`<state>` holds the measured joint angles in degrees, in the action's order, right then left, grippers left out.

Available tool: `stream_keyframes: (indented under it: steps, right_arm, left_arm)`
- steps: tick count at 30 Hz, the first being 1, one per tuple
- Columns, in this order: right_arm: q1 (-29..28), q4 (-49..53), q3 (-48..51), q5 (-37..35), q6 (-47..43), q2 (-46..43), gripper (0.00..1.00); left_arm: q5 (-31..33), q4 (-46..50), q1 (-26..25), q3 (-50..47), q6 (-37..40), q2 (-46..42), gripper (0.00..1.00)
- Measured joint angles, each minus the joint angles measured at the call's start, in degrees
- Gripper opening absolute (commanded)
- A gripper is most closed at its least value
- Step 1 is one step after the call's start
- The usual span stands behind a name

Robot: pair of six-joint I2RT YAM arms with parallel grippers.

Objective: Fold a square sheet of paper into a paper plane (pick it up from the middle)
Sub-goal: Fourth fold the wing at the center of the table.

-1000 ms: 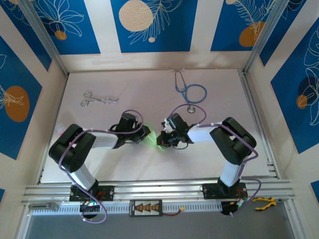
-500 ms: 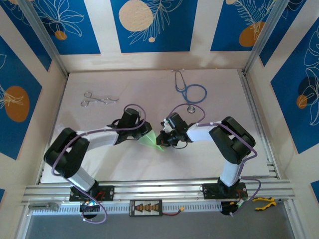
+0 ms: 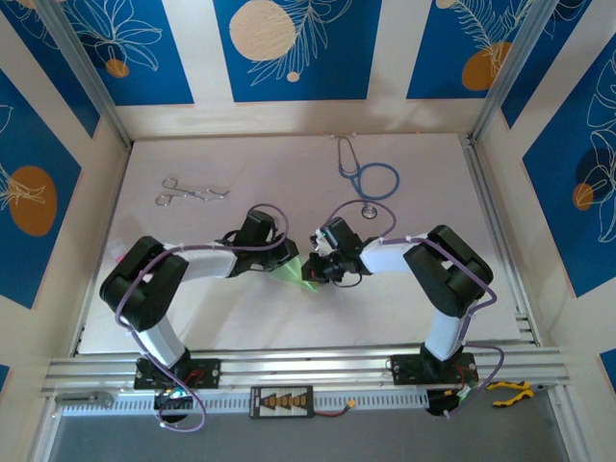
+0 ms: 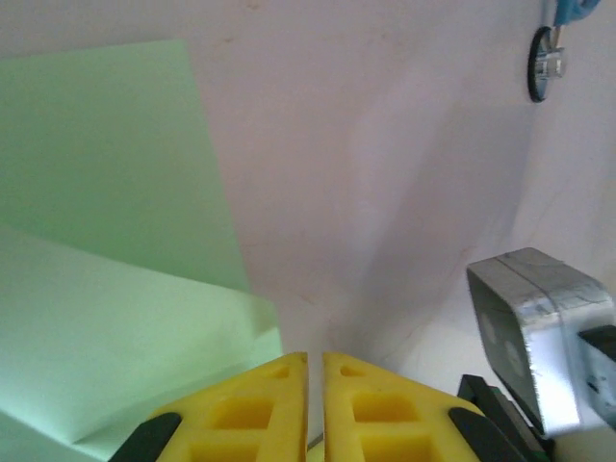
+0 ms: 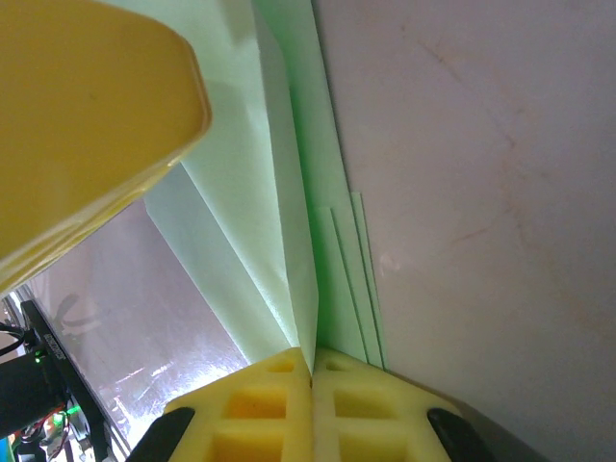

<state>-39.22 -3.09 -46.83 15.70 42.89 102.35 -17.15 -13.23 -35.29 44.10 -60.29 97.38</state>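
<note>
Now partly folded, the square sheet of paper [image 3: 291,273] lies about midway between the left and right edges of the table [image 3: 433,289], somewhat nearer its near edge. The right wrist view shows stacked, creased layers. Judged thin, very light and limp, it will likely sag, slide on the smooth top and crease wherever pinched. Hold is best taken along a folded edge, where the layers stiffen it. Right gripper [image 5: 310,371]: fingers closed flat on the folded layers. Left gripper [image 4: 315,361]: fingers slightly open, at the sheet's edge; whether it nips paper cannot be told. Stethoscope [image 3: 369,179] and forceps [image 3: 192,191] lie well apart, towards the far edge.
</note>
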Motion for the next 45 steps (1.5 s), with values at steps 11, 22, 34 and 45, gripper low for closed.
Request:
stream_keyframes:
  steps: [11,22,34,45]
  right_arm:
    - [0.0,0.39,-0.07,0.46,-0.44,0.0,0.03]
    - [0.22,0.83,-0.07,0.83,-0.44,-0.02,0.08]
    - [0.37,1.68,2.93,-0.02,-1.14,-3.08,0.11]
    - [0.66,4.28,3.48,-0.04,-3.1,-4.94,0.12]
  left_arm:
    - [1.33,1.27,0.0,-1.18,-0.87,2.19,0.05]
    - [1.27,-0.85,0.13,-2.21,-1.16,2.19,0.06]
    - [0.2,-2.16,0.31,-3.15,-1.14,2.19,0.06]
    - [0.02,-2.47,0.35,-3.28,-1.14,2.19,0.05]
